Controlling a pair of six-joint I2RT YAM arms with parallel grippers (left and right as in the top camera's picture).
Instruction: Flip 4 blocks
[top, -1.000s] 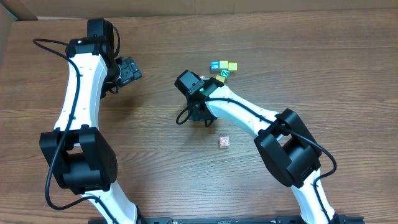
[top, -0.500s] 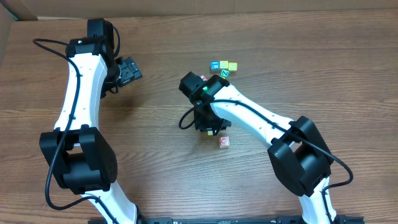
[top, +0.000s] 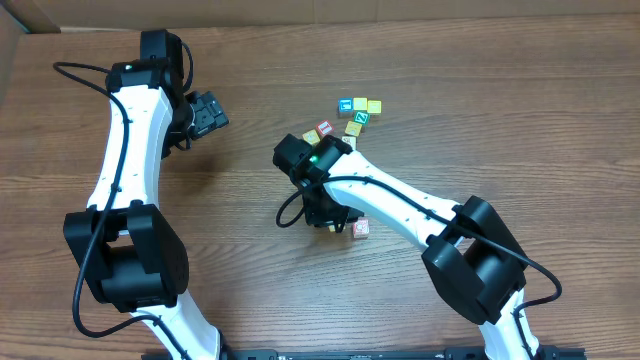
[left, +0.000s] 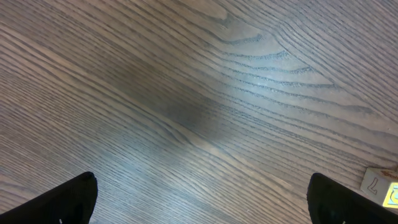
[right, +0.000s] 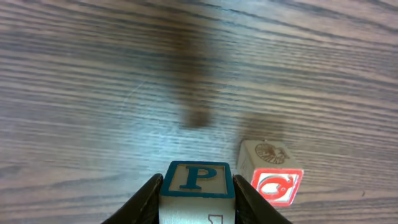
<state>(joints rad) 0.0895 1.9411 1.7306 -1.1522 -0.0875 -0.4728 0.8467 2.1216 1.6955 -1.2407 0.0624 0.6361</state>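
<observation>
While the left pincer (left: 202, 200) gapes, the right pincer (right: 198, 202), bent low, clamps the P block (right: 198, 179).

Open table (right: 93, 74) ahead of the right claw (right: 198, 194) — red-bordered block (right: 270, 177) stands just beside it.

I'm seeing glossy white shells on both the left arm (top: 125, 130) and the right arm (top: 385, 195), broken up by chunky black joint housings. A thin black cable (top: 58, 67) loops off the left one. A small green light (top: 313, 156) glows near the right wrist, and the left gripper (top: 208, 114) is all black.
</observation>
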